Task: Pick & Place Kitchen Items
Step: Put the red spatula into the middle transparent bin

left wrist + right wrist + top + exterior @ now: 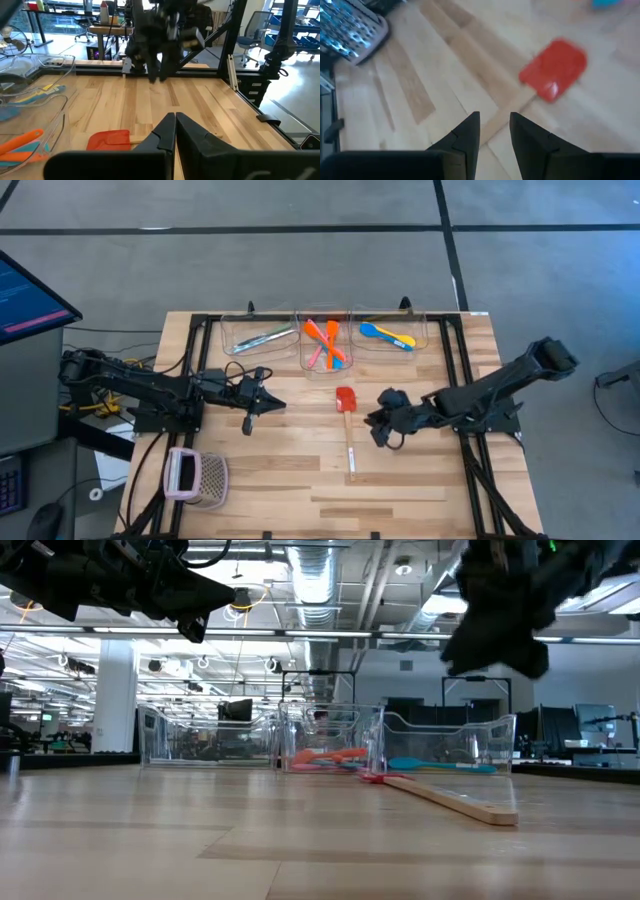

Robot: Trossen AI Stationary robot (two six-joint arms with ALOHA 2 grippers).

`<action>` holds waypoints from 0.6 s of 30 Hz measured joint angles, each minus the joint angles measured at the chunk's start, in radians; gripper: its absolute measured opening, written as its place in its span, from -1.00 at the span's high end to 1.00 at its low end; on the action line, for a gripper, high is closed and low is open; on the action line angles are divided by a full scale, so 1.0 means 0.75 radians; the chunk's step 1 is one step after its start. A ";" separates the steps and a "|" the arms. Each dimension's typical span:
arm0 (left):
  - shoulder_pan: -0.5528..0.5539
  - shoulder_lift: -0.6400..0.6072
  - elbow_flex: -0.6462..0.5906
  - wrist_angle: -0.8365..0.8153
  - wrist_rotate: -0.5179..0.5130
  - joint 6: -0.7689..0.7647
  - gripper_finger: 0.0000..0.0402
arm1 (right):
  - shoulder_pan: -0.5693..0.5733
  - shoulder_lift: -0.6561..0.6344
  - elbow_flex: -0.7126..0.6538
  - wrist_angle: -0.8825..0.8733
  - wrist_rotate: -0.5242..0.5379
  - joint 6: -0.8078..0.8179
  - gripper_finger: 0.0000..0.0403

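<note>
Spatula (347,423) lies loose on the table (420,480); my right gripper (379,432) hangs beside it, fingers apart, lining up. Left gripper (262,404)'s pinched together, empty, parked.

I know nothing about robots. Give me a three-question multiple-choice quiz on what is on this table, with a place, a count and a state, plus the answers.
1. Where does the red-headed spatula lie?
A. in the middle bin
B. on the bare table, between the two grippers
C. inside the mesh basket

2. How many clear bins stand along the table's far edge?
A. two
B. three
C. five

3. How do the left gripper's fingers stand?
A. shut, holding nothing
B. wide open
C. shut on a spoon

Answers: 1 B, the high view shows it on the wood between the left gripper and the right gripper. 2 B, a left bin, a middle bin and a right bin stand in a row. 3 A, its fingers meet with nothing between them.
</note>
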 joint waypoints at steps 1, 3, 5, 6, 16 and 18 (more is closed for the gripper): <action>0.000 0.000 0.000 0.000 0.000 0.000 0.99 | 0.000 0.014 -0.025 0.026 -0.024 0.026 0.49; 0.000 0.000 0.000 0.000 0.001 0.000 0.99 | 0.000 0.055 -0.048 0.060 -0.068 0.049 0.49; 0.000 0.000 0.000 0.001 0.002 -0.001 0.99 | 0.003 0.108 -0.055 0.077 -0.098 0.079 0.49; 0.000 0.000 0.000 0.001 0.005 -0.003 0.99 | 0.009 0.135 -0.057 0.078 -0.109 0.091 0.49; 0.000 0.000 -0.001 0.004 0.004 -0.010 0.99 | 0.021 0.397 -0.057 0.501 -0.162 0.098 0.50; 0.000 0.001 -0.001 0.012 0.004 -0.010 0.99 | 0.022 0.430 -0.057 0.561 -0.163 0.099 0.52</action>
